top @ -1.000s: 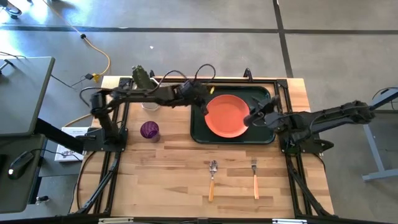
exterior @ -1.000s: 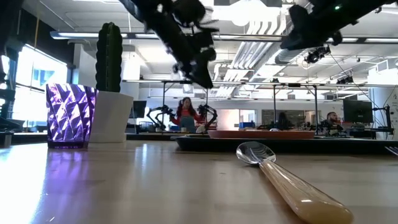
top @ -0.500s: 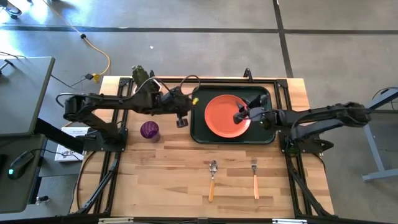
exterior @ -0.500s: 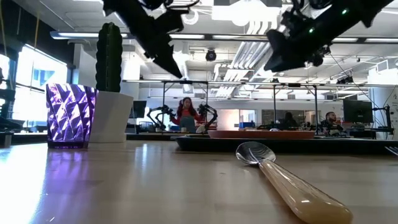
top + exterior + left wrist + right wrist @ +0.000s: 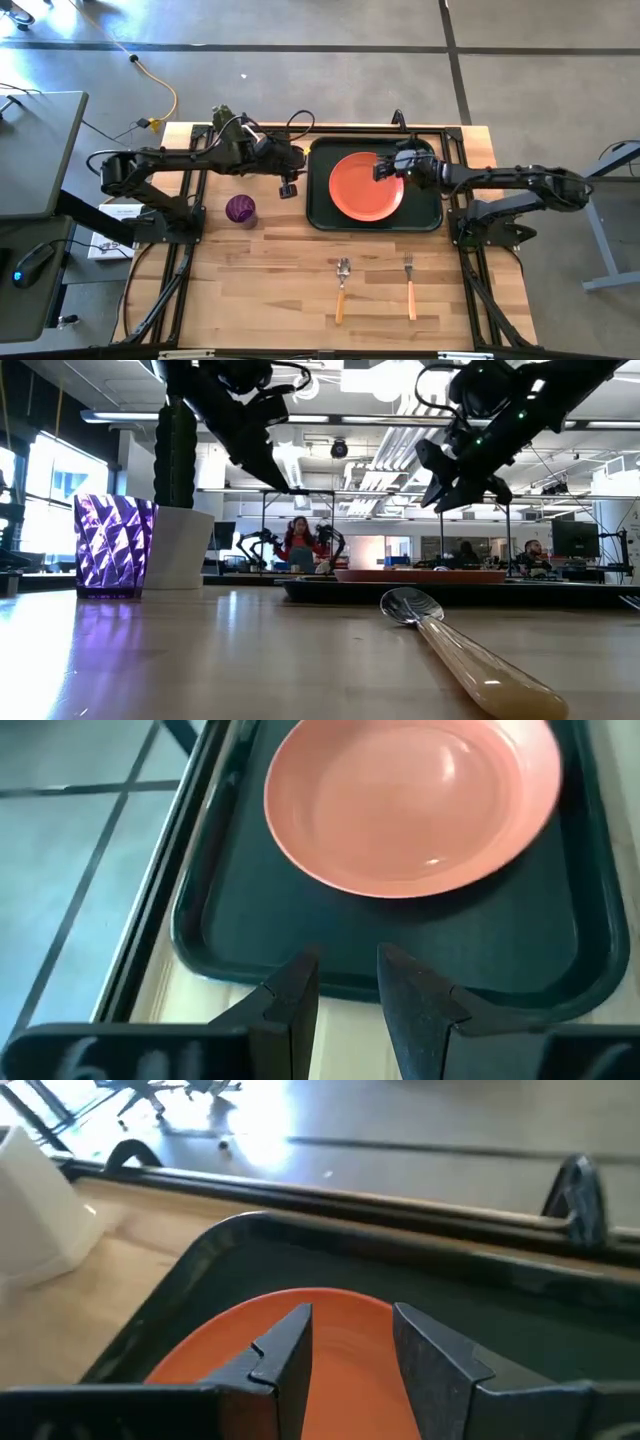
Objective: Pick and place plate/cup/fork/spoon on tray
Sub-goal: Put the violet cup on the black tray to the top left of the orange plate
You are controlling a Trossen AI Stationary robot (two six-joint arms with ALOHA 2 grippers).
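One round orange-red plate point(image 5: 366, 186) already lies flat in your dark green rectangular tray point(image 5: 322, 206), while the small purple translucent cup point(image 5: 240, 208), metal-tined orange-handled fork point(image 5: 409, 283) and round-bowled spoon point(image 5: 341, 287) sit on the table. Your left gripper point(image 5: 288, 187) hovers just left of the tray, fingers slightly parted, empty. Your right gripper point(image 5: 383, 170) hangs over the plate's far right edge, also parted and empty.

Both arms are dark, nearly black, built of slim jointed segments on black metal frame bases bolted at the table's left and right edges. Black cables loop loosely above the left arm's forearm and wrist. The left gripper point(image 5: 288, 187) ends in two flat, dark, angular fingers point(image 5: 290, 995) with stepped, wedge-shaped tips. The right gripper point(image 5: 381, 171) has the same pair of dark, tapering fingers point(image 5: 285, 1342). A small green light glows on the right arm's wrist in the low view.
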